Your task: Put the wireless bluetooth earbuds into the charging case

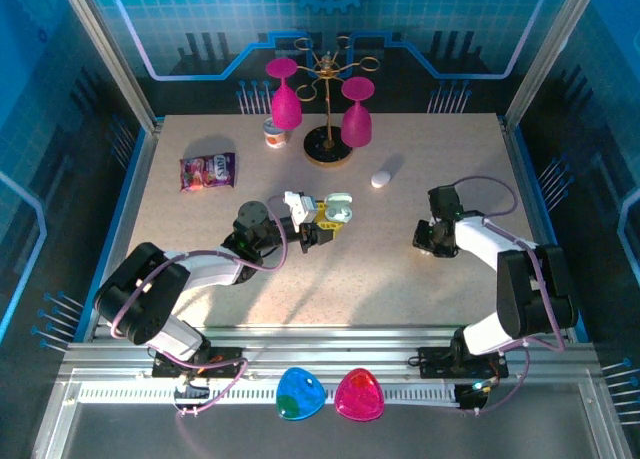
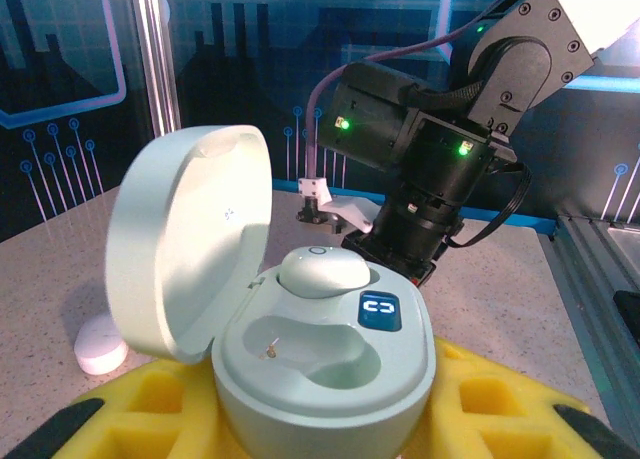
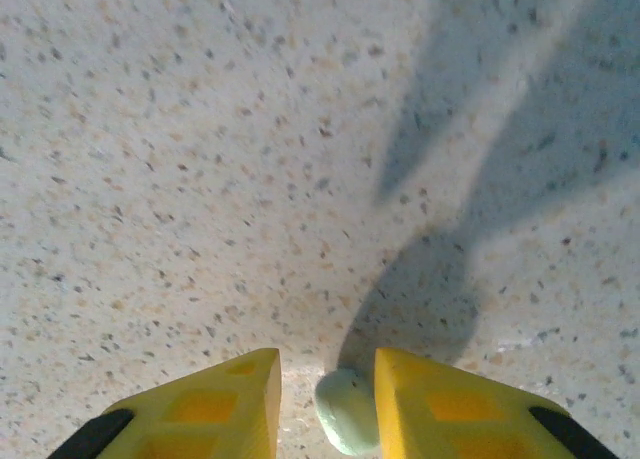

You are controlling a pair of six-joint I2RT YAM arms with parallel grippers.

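Mint charging case [image 2: 320, 379]: smooth satin plastic, its seated earbud [image 2: 322, 272] glossier. Table [image 1: 380, 279]: matt speckled stone-look. At twelve o'clock, a shiny gold metal rack [image 1: 328, 154]; at ten, a glossy foil packet [image 1: 207, 171].

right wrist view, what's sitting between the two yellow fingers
A small pale earbud lies on the speckled table between the right gripper's fingers, close against one, with a gap beside the other; the right wrist view shows it.

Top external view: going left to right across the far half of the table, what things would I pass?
Purple snack packet → small cup → gold glass rack → small white oval object.
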